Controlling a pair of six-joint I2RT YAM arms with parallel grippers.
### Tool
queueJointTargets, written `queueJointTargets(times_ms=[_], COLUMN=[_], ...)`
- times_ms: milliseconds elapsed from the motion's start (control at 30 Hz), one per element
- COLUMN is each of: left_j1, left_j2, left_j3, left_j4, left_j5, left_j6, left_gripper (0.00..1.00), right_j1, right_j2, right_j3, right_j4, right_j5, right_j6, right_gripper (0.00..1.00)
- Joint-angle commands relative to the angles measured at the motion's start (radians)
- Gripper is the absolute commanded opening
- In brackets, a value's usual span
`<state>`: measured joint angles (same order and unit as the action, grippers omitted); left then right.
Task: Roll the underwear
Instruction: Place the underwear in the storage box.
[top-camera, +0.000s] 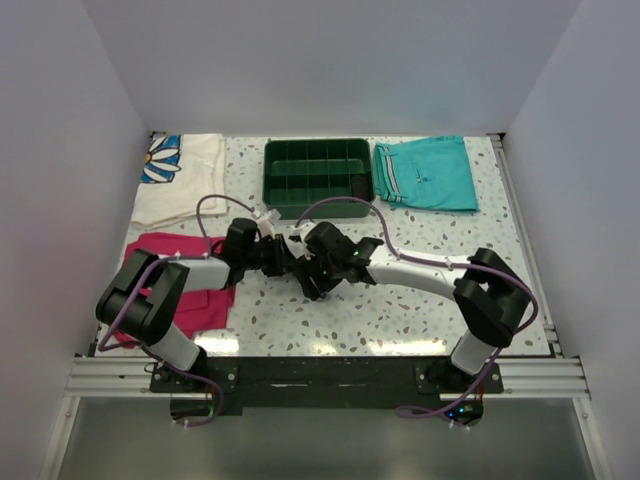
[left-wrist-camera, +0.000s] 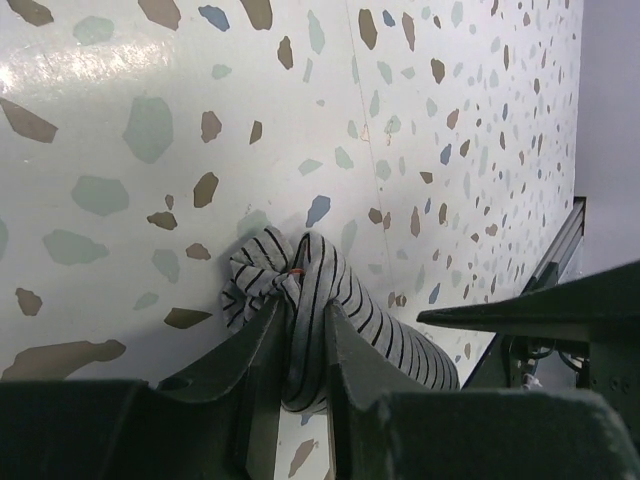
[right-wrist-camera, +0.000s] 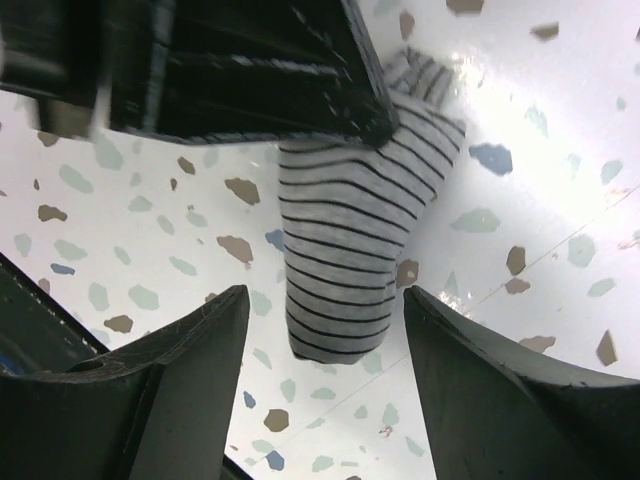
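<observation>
Speckled, glossy surface (top-camera: 400, 310) runs under both arms, and the work sits near its middle.

Your left fingers (left-wrist-camera: 240, 370) stand narrow, pinched across the underwear (left-wrist-camera: 370, 330). It is already wound into a tight striped tube. The pinch sits just behind the tube's bunched end, where a spot of red trim shows. Your right fingers (right-wrist-camera: 180, 370) stand wide, one on each side of the tube's free end. Bare surface shows between each finger and the cloth, so they hold nothing.

The tube lies on the surface, running from the left pair's grip out into the right pair's gap. From overhead the two wrists hide it almost entirely.

Expect it to handle as a very light, soft, thin knit with nothing stiff in it. It won't break, but I judge the roll will spring loose if the pinch lets go before another grip is on it. The surface looks slick, so the cloth will likely slide rather than stay put when nudged.

Take hold across the tube's body, squeezing all the layers together. A grip on an end alone would probably peel off a single layer.

Beyond both pairs of fingers stands a green tray (top-camera: 320, 208), well apart from them. Teal shorts (top-camera: 430, 172) lie just beside it, on the right fingers' side. Out past the left fingers lie a magenta cloth (top-camera: 160, 245) and, farther off, a white cloth with a flower print (top-camera: 190, 175).
</observation>
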<state>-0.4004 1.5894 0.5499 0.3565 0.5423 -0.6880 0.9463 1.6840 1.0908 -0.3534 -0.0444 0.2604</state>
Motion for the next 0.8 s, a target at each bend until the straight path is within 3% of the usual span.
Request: queueJointTargets(times_ms=[0,333,767], left_j1=[-0.009,-0.009,-0.009], left_j2=[0.030,0.038,0.046], left_j3=[0.018,0.028,0.044], left_j4=[-0.080,-0.102,-0.117], left_j5=[-0.021,-0.025,-0.028], left_j6=[0.064,0.067,0.070], left_gripper=[0.24,0.24,0.24], right_j1=[0.035,0.141,0.224], right_j2=[0.020,0.048,0.105], right_j3=[0.081,0.121,0.126], right_j4=[-0.053,-0.073,-0.028], right_j5=[0.127,0.330,0.394], right_j6=[-0.082,-0.154,-0.197], right_gripper=[0.68,0.66,0.63])
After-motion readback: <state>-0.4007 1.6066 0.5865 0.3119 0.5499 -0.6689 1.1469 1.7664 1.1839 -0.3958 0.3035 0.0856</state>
